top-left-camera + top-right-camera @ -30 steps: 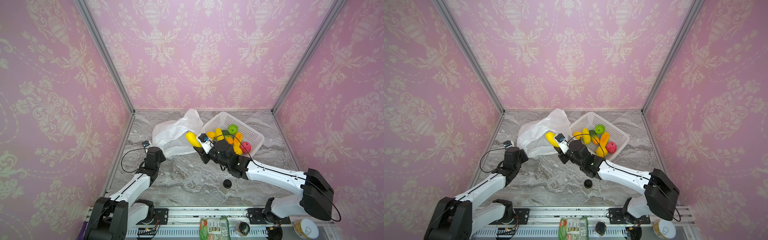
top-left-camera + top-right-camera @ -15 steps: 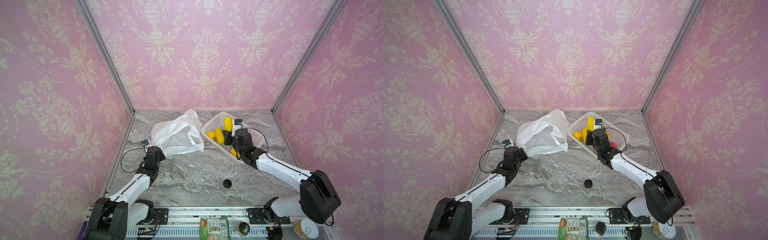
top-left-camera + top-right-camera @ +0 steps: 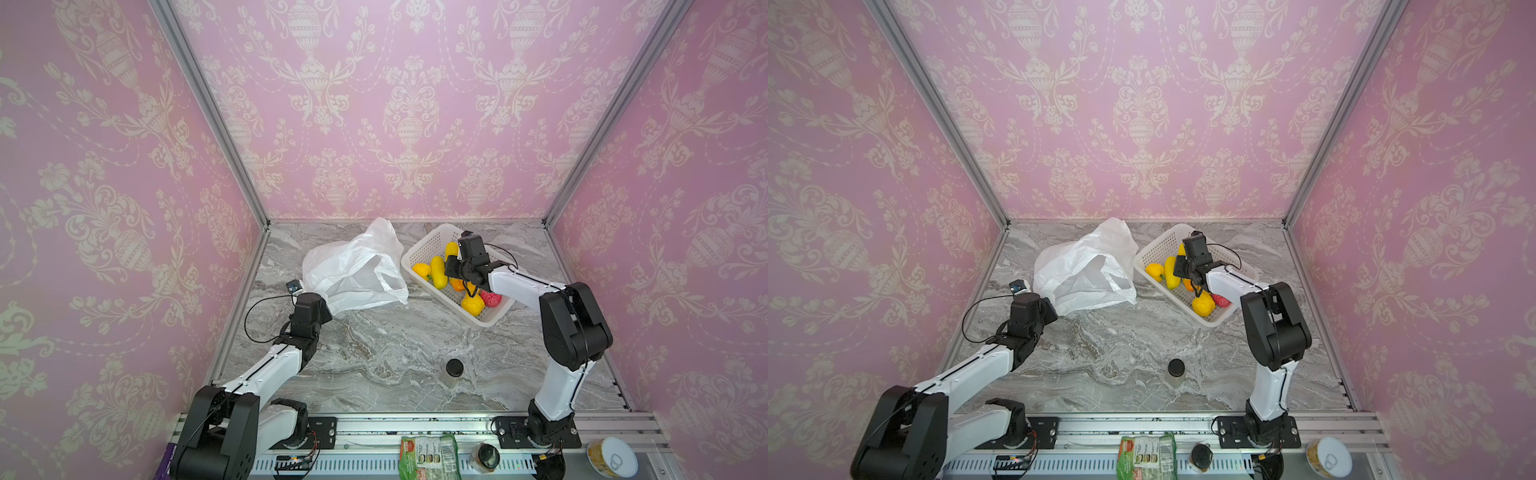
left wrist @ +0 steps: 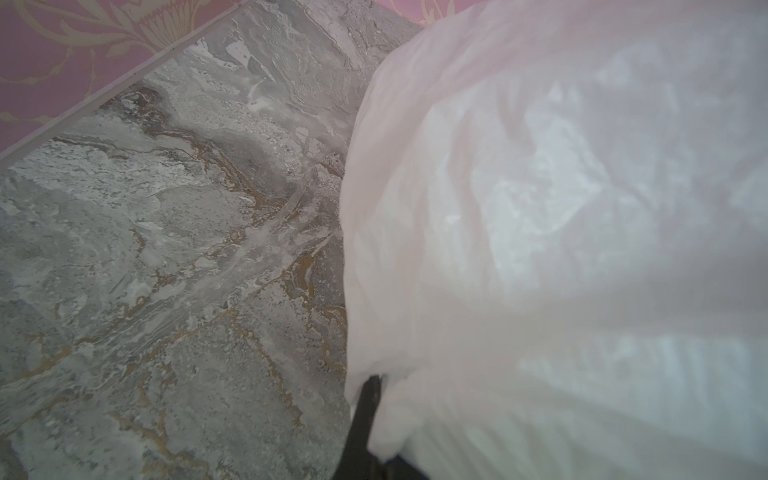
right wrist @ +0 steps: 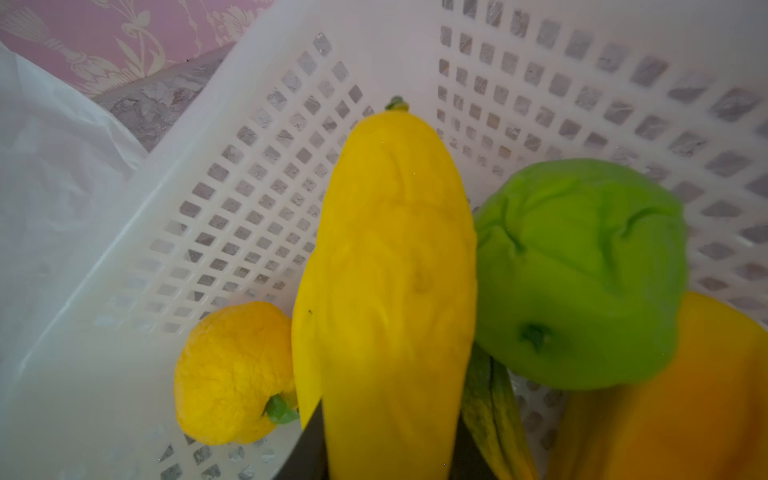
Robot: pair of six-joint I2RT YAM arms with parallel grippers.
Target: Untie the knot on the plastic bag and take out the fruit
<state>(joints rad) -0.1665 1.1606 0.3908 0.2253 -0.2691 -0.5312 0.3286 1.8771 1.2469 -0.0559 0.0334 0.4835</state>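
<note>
Gripping a long glossy yellow toy fruit (image 5: pixel 386 291) with the right jaws, over the rigid white perforated plastic basket (image 5: pixel 249 199); alongside it, a green toy apple (image 5: pixel 582 270) and a small dimpled yellow fruit (image 5: pixel 232 374). Pinching an edge of the thin translucent white plastic bag (image 4: pixel 540 208) with the left jaws, fully clenched; slumped on the grey marbled counter (image 3: pixel 374 353), just beside the basket.

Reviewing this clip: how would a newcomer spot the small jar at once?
Start at the grey marble table, then the bare stretch in front of the white basket. The jar stands there upright and alone; unlike the colourful fruit and crumpled bag, it has a black lid.
</note>
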